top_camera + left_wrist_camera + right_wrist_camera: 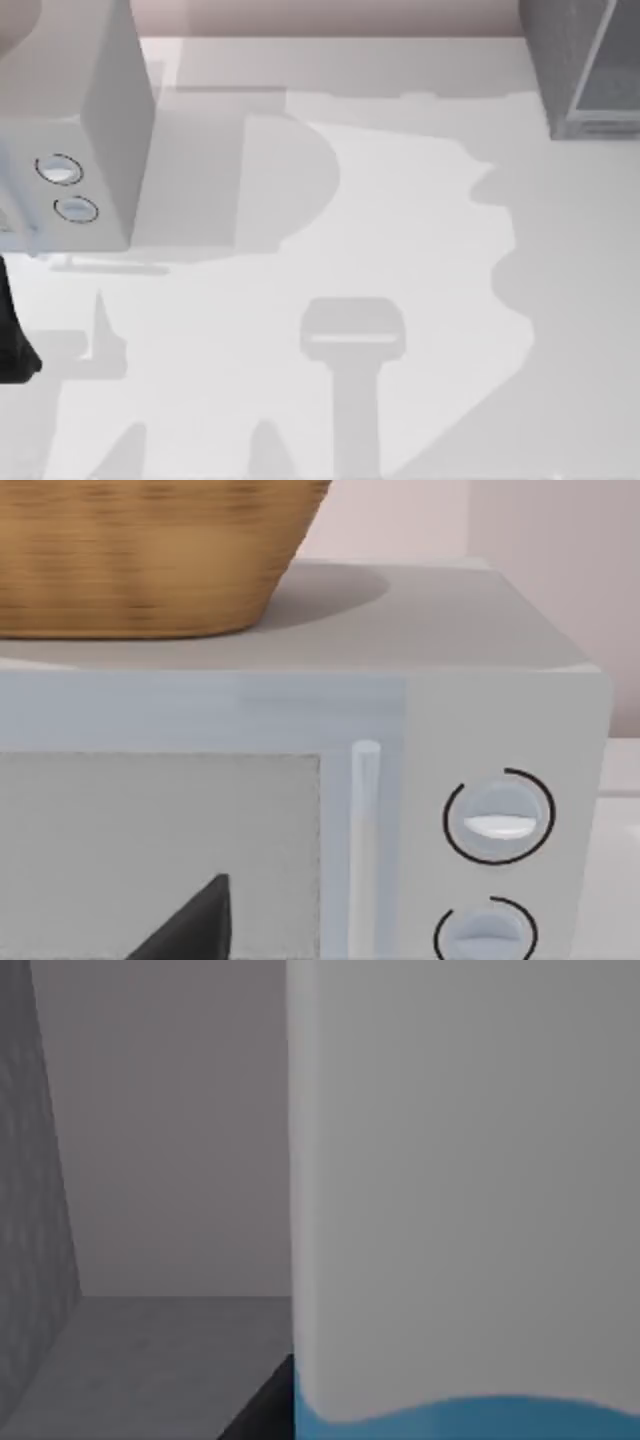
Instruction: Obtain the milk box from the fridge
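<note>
The table [400,200] spans the top view. The fridge [585,70] stands at its far right corner, the microwave [70,130] far left, a basket [150,550] on top. The milk box [460,1190] sits inside the fridge, close before the right wrist camera. Neither gripper's jaw state can be told.

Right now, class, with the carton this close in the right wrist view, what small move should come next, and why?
Probably settle the right hand onto the milk box before pulling back: the box looms beside it inside the fridge, grip unconfirmed. The left arm is parked at the table's left.
</note>
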Action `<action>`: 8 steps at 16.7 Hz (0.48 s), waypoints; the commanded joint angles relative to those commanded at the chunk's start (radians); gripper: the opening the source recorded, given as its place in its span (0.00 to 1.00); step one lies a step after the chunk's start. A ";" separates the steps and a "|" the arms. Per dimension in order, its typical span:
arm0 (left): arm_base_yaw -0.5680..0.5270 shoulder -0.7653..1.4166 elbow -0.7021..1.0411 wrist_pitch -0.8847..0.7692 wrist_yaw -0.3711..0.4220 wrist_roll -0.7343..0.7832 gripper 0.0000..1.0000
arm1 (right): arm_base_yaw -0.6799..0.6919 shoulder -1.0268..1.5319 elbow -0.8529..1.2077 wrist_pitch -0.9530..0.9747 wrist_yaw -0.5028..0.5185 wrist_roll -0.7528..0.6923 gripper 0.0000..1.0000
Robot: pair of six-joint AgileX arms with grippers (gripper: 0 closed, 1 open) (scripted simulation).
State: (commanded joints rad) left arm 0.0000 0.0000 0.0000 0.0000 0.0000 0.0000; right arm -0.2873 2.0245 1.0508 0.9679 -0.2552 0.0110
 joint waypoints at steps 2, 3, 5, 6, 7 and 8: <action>0.000 0.000 0.000 0.000 0.000 0.000 1.00 | -0.014 -0.057 -0.101 0.036 -0.013 0.000 0.00; 0.000 0.000 0.000 0.000 0.000 0.000 1.00 | -0.020 -0.080 -0.136 0.053 -0.018 0.000 0.00; 0.000 0.000 0.000 0.000 0.000 0.000 1.00 | -0.027 -0.105 -0.173 0.074 -0.025 0.000 0.00; 0.000 0.000 0.000 0.000 0.000 0.000 1.00 | -0.028 -0.107 -0.176 0.076 -0.026 0.000 0.00; 0.000 0.000 0.000 0.000 0.000 0.000 1.00 | -0.028 -0.107 -0.176 0.076 -0.026 0.000 0.00; 0.000 0.000 0.000 0.000 0.000 0.000 1.00 | -0.028 -0.107 -0.176 0.076 -0.026 0.000 0.00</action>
State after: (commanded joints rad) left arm 0.0000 0.0000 0.0000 0.0000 0.0000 0.0000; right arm -0.3150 1.9180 0.8748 1.0438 -0.2809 0.0106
